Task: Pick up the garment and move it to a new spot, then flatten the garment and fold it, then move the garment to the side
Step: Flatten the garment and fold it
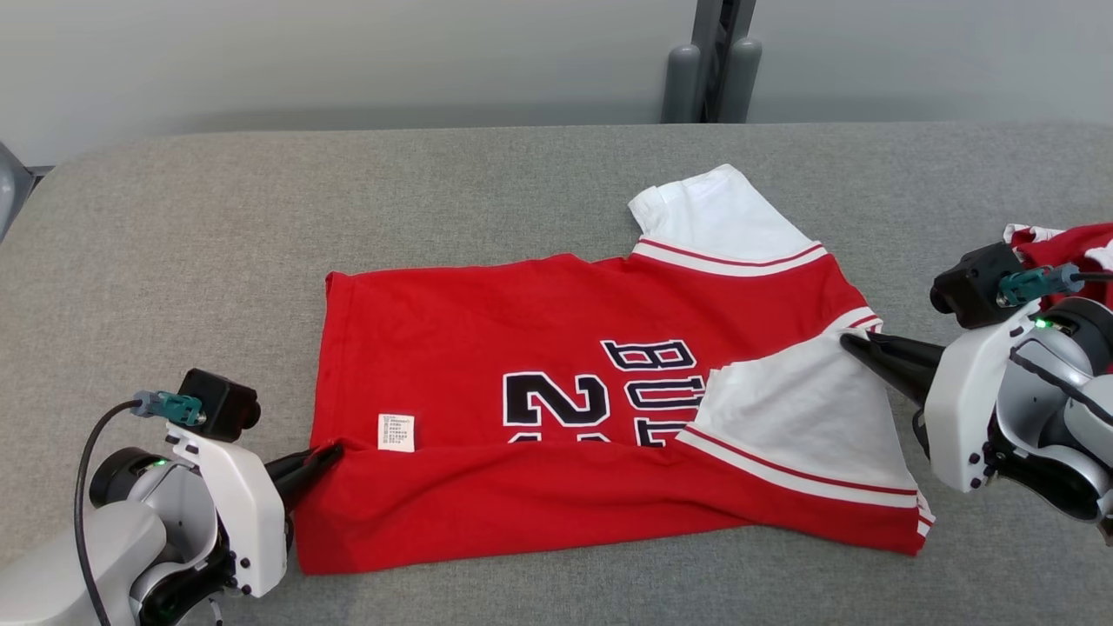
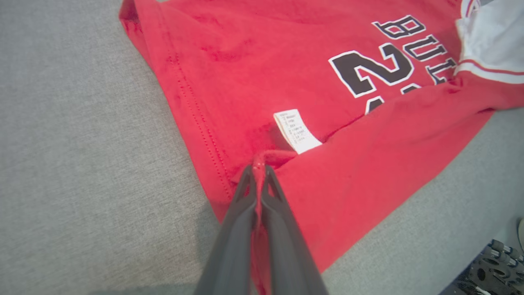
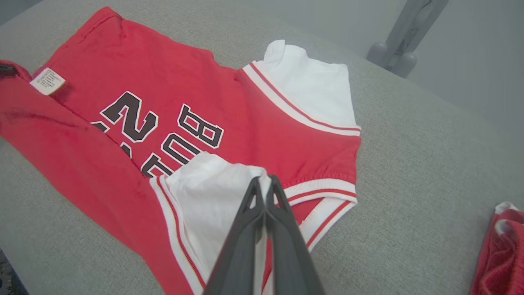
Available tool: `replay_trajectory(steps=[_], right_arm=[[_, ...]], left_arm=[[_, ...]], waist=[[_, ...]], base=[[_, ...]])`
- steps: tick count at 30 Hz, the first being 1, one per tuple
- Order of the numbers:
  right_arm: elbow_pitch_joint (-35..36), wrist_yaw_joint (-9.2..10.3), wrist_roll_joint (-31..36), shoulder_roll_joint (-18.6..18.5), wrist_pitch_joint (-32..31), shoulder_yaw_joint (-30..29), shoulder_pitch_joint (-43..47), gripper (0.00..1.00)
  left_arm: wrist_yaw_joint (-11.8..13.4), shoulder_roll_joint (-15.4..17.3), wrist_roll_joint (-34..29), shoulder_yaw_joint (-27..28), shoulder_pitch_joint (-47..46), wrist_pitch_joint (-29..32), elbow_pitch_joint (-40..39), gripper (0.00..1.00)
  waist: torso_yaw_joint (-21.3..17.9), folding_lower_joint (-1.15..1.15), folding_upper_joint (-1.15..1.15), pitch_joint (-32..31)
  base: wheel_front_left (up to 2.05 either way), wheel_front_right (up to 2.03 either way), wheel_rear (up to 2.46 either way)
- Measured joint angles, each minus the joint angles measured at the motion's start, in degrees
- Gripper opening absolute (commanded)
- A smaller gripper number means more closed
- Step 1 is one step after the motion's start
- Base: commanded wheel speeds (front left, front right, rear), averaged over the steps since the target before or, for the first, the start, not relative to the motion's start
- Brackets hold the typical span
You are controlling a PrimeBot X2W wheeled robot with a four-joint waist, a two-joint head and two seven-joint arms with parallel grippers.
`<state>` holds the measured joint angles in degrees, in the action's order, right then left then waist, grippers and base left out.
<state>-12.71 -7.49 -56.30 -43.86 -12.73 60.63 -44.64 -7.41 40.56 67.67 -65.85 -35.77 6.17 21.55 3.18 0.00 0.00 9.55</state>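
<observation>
In the middle of the grey padded table (image 1: 156,226), the red jersey (image 1: 452,339) is lying mostly flat, its long axis running left to right, hem pointing to the robot's left, near edge folded over. The left gripper (image 1: 333,451) is pinching the folded hem, fingers closed; the right gripper (image 1: 846,340) is clamping the near white sleeve (image 1: 800,409).

Jersey (image 1: 452,348): black, white-edged "BUL" above a "2", the rest hidden under folded cloth. White tag (image 1: 396,432): print too small to read.
</observation>
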Motion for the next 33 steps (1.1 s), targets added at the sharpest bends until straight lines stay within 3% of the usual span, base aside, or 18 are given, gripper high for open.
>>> replay_trajectory(steps=[19, 25, 26, 27, 29, 30, 31, 33], right_arm=[[-3.9, -0.01, 1.0, 2.2, 7.3, 2.7, -3.4, 0.0], [-6.2, -0.01, -0.1, 2.8, 6.0, 4.2, -3.4, 0.0], [-6.8, -0.01, 0.0, 2.9, 6.4, 3.9, -3.4, 0.37], [-7.2, -0.01, 0.3, 3.0, 7.1, 3.5, -3.4, 1.0], [-8.6, 0.0, 0.2, 3.8, 8.2, 2.5, -3.4, 1.0], [-9.0, 0.0, 0.1, 4.1, 8.5, 2.2, -3.3, 1.0], [-9.5, -0.01, 0.1, 4.5, 9.0, 1.8, -3.2, 1.0], [-10.9, 0.0, 0.3, 5.2, 9.8, 0.8, -3.1, 1.0]], left_arm=[[0.0, -1.6, 0.6, -4.4, -2.9, -3.3, 3.1, 0.0], [0.0, -1.9, 1.1, -5.4, -3.6, -4.2, 3.9, 0.0], [0.0, -2.0, 1.1, -5.5, -3.7, -4.3, 4.1, 0.0], [0.0, -2.0, 1.2, -5.6, -3.8, -4.5, 4.3, 0.01], [0.0, -2.3, 1.1, -5.8, -4.1, -4.9, 4.9, 0.57], [0.0, -2.4, 0.9, -5.9, -4.1, -5.4, 5.4, 0.92], [0.0, -2.4, 0.8, -5.9, -4.2, -5.8, 6.0, 1.0], [0.0, -2.9, 1.0, -6.0, -4.3, -7.1, 7.4, 1.0]], waist=[[0.6, 0.0, 0.0, 1.2], [0.8, 0.0, 0.0, 1.2], [0.8, 0.0, 0.0, 1.1], [0.8, 0.0, 0.0, 1.1], [0.7, 0.0, 0.0, 0.9], [0.7, 0.0, 0.0, 0.8], [0.7, 0.0, 0.0, 0.6], [0.5, 0.0, 0.0, 0.0]], base=[[0.0, 0.0, 0.0], [0.0, 0.0, 0.0], [0.0, 0.0, 0.0], [0.0, 0.0, 0.0], [0.0, 0.0, 0.0], [0.0, 0.0, 0.0], [0.0, 0.0, 0.0], [0.0, 0.0, 0.0]])
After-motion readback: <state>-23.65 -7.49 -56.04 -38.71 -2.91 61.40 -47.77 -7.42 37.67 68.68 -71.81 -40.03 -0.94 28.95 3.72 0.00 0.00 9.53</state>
